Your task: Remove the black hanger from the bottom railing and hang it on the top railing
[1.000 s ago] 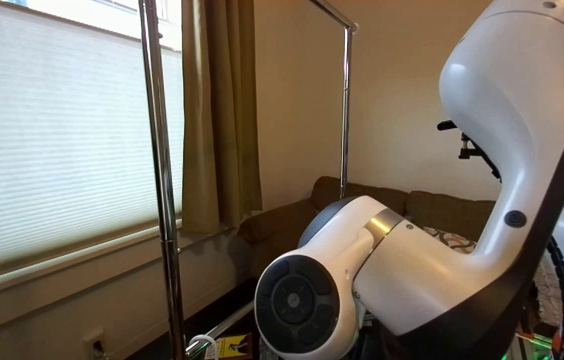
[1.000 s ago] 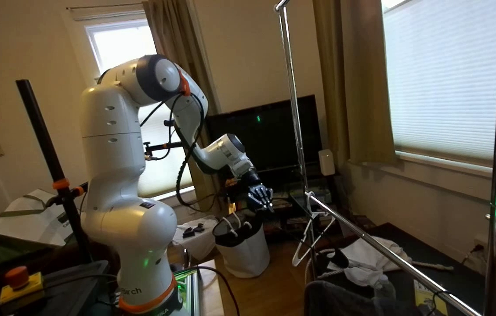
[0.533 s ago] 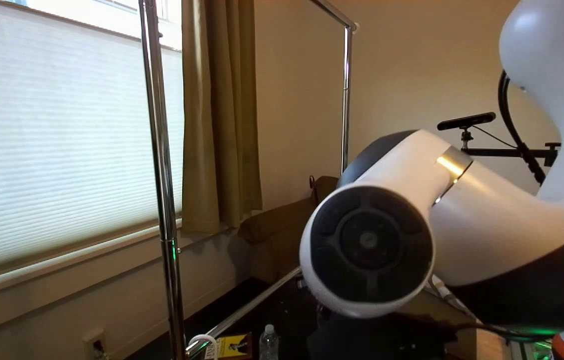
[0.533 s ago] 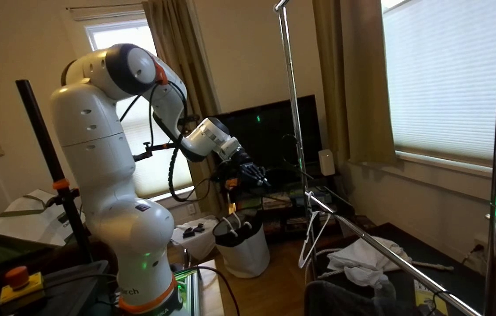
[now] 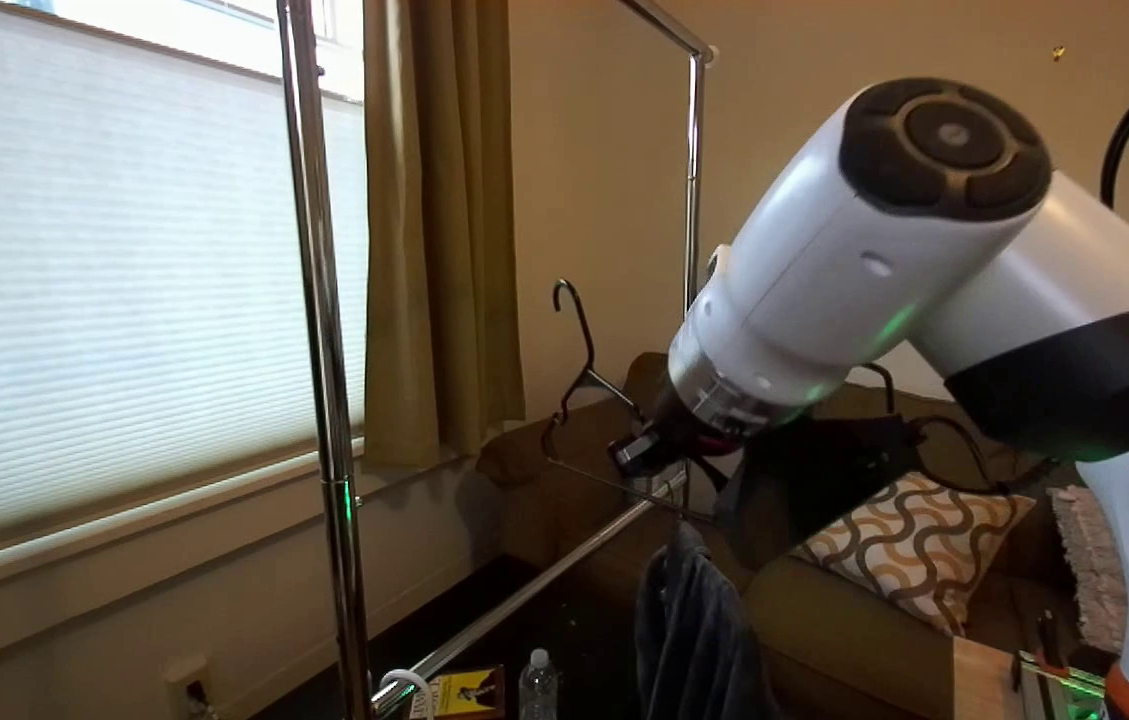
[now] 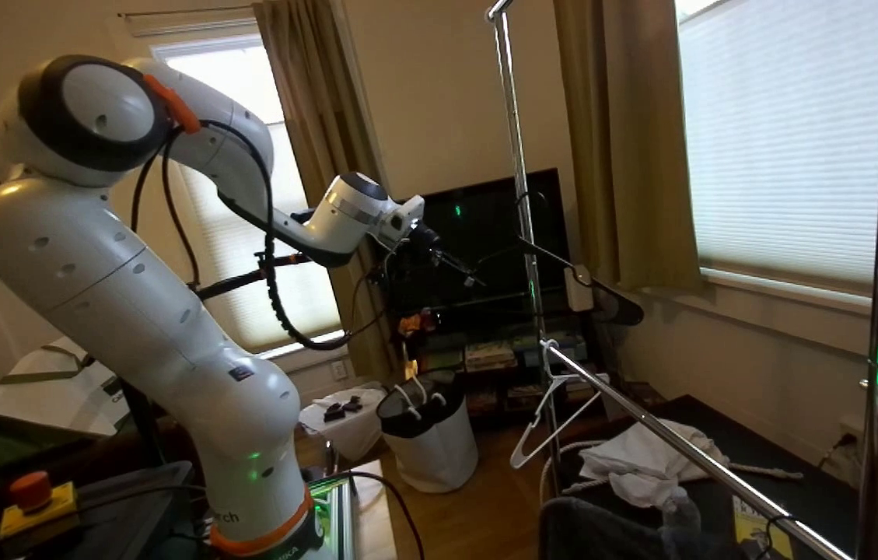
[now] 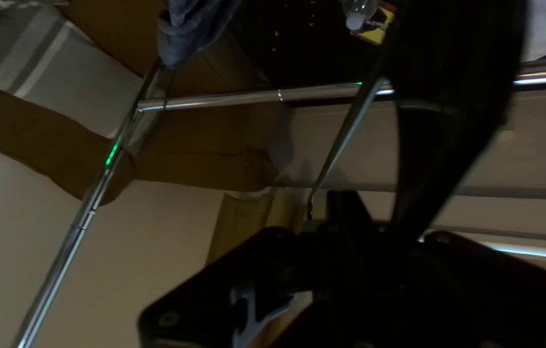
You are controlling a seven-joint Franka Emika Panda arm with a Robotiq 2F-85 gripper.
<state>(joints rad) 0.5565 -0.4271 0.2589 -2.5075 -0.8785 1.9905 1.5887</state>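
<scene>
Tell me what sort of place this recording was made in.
Most likely a home's living room: a brown sofa bears a patterned cushion, and a large dark flat screen, which looks like a television, stands across the room.

Pincer (image 5: 632, 455): one
Black hanger (image 5: 588, 376) at pincer: one
White hanger (image 6: 561, 379): one
Rack uprights (image 5: 320, 330): two
Top railing (image 5: 666, 25): one
Bottom railing (image 6: 680, 443): one
Dark blue garment (image 5: 694, 625): one
Television (image 6: 477, 233): one
Swirl-patterned pillow (image 5: 924, 545): one
White basket (image 6: 432, 455): one
Clear bottle (image 5: 538, 690): one

On the arm's base (image 6: 260, 488), "rch" can be read.
</scene>
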